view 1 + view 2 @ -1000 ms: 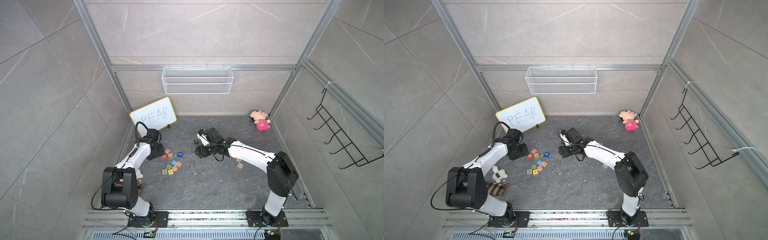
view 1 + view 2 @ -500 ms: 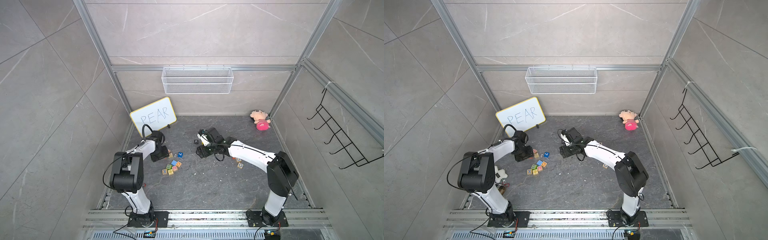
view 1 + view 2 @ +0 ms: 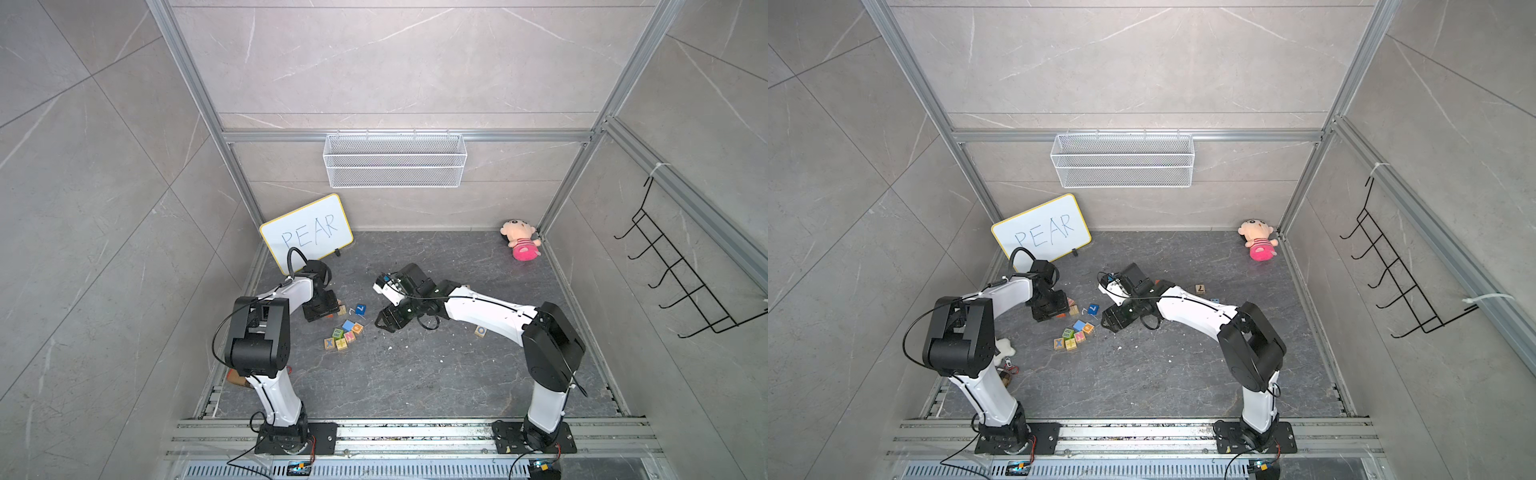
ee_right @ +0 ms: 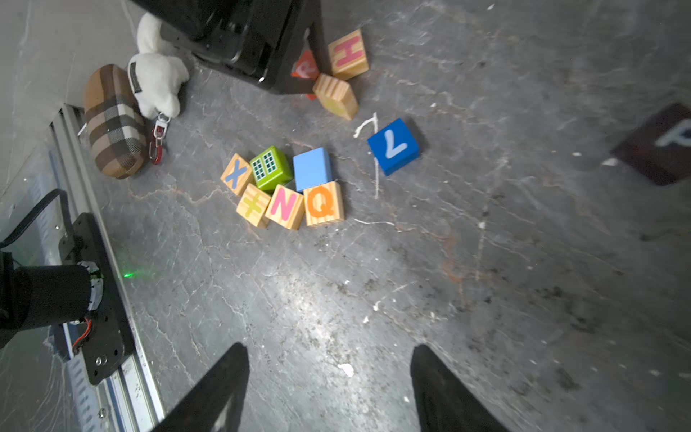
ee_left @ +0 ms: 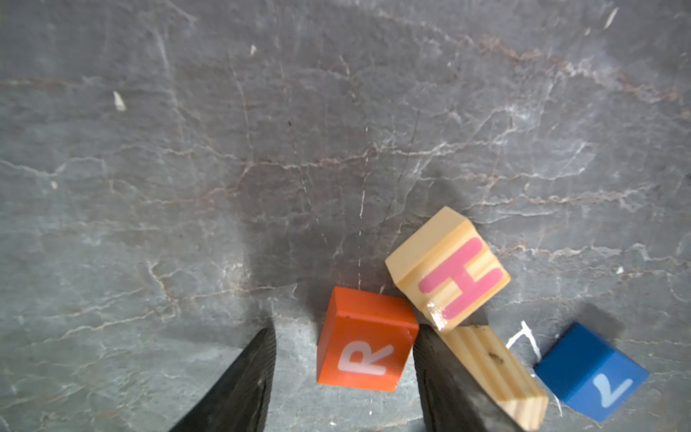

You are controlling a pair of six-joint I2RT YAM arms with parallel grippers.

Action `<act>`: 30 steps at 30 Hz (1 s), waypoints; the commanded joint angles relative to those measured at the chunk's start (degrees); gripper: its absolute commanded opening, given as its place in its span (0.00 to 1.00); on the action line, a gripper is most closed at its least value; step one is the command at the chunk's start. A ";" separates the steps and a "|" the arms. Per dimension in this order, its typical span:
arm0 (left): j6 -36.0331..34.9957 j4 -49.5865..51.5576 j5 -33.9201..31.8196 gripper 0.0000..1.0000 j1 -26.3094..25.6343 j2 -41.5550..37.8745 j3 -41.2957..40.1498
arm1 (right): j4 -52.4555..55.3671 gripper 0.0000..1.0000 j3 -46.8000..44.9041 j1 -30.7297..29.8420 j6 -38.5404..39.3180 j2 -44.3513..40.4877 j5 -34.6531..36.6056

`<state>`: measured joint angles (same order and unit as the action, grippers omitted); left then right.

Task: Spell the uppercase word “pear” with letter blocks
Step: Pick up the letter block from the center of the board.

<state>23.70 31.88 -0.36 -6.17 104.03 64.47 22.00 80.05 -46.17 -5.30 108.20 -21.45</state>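
Note:
The red-orange R block (image 5: 364, 340) lies on the floor between the jaws of my left gripper (image 5: 344, 333). One finger (image 5: 441, 374) touches the block's side; the other stands apart from it with floor showing between, so the gripper is open. From the right wrist view the R block (image 4: 306, 67) peeks out from under the left gripper. A black P block (image 4: 662, 144) lies blurred at that view's edge. My right gripper (image 4: 329, 348) hangs open over bare floor and holds nothing. In a top view the left gripper (image 3: 326, 307) and right gripper (image 3: 380, 324) face each other across the blocks.
A wood H block (image 5: 448, 269), a bare-wood block (image 5: 493, 370) and a blue block (image 5: 590, 372) crowd the R block. A cluster of several blocks (image 4: 284, 187) lies nearby. A plaid case (image 4: 112, 123), a white plush (image 4: 157, 78), the PEAR whiteboard (image 3: 307, 235) and a doll (image 3: 521, 245) line the edges.
The left arm has swung its elbow in and lowered its gripper to the blocks by the R block. The right arm has moved its gripper left.

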 commanded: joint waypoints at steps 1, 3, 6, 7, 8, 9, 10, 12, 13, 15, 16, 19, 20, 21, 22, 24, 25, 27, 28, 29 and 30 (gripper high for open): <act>-1.61 0.24 -1.22 0.58 -0.15 2.19 1.88 | -0.79 0.71 3.00 -0.79 0.80 2.20 -2.54; -1.89 -0.24 -0.99 0.56 -0.15 2.91 2.07 | -0.16 0.72 4.20 -1.27 0.87 3.04 -2.30; -1.95 -0.37 -0.96 0.49 -0.32 3.46 2.20 | 0.48 0.71 4.79 -1.46 1.07 3.33 -1.52; -2.01 -0.41 -1.11 0.49 -0.41 3.50 2.25 | 0.77 0.71 5.00 -1.38 1.13 3.33 -1.11; -2.16 -0.35 -1.34 0.49 -0.55 3.47 2.24 | 1.17 0.72 5.14 -1.44 1.40 3.33 -0.75; -2.34 -0.20 -1.44 0.48 -0.64 3.46 2.24 | 1.58 0.71 5.25 -1.43 1.61 3.33 -0.38; -2.26 -0.09 -1.42 0.46 -0.67 3.31 2.24 | 1.80 0.71 5.25 -1.52 1.66 3.25 0.03; -2.33 0.45 -1.29 0.45 -0.85 2.86 2.24 | 2.33 0.71 5.39 -1.41 1.87 3.02 0.62; -2.13 0.86 -1.55 0.45 -1.02 2.53 2.24 | 2.35 0.71 5.40 -1.46 2.02 2.90 0.73; -1.81 1.88 -2.08 0.51 -1.38 1.77 2.00 | 2.52 0.71 5.43 -1.42 1.97 2.72 1.01; -1.65 2.14 -2.23 0.54 -1.55 1.26 1.69 | 2.53 0.71 5.31 -1.45 2.08 2.63 0.97; -1.25 2.57 -2.36 0.56 -1.56 0.21 0.89 | 2.52 0.71 5.23 -1.40 1.97 2.62 1.06; -1.22 2.34 -2.44 0.56 -1.57 -0.04 0.58 | 2.52 0.71 5.21 -1.41 2.05 2.67 1.06; -1.33 2.20 -2.45 0.54 -1.58 -0.13 0.34 | 2.52 0.71 5.25 -1.45 2.05 2.55 1.11; -1.36 2.05 -2.54 0.51 -1.59 -0.08 0.22 | 2.44 0.71 5.20 -1.39 2.13 2.54 1.15; -1.35 2.41 -2.40 0.46 -1.65 0.17 0.13 | 2.69 0.71 5.31 -1.49 2.36 2.56 1.41; -1.22 2.59 -2.30 0.45 -1.69 0.13 -0.03 | 2.85 0.71 5.35 -1.46 2.37 2.46 1.65; -0.94 2.71 -2.18 0.44 -1.99 -0.13 -0.39 | 2.99 0.71 5.22 -1.47 2.40 2.05 2.07; -0.96 2.89 -2.19 0.42 -2.17 -0.31 -0.44 | 2.89 0.71 5.02 -1.46 2.41 1.78 2.30; -0.89 2.76 -2.30 0.41 -2.26 -0.46 -0.57 | 2.79 0.71 4.72 -1.49 2.40 1.51 2.43; -0.90 2.77 -2.43 0.39 -2.35 -0.56 -0.57 | 2.66 0.71 4.53 -1.44 2.45 1.28 2.55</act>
<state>22.48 31.68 -3.25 -7.77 104.90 65.06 23.46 83.66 -47.35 -3.90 110.91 -19.94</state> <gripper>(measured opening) 0.405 0.714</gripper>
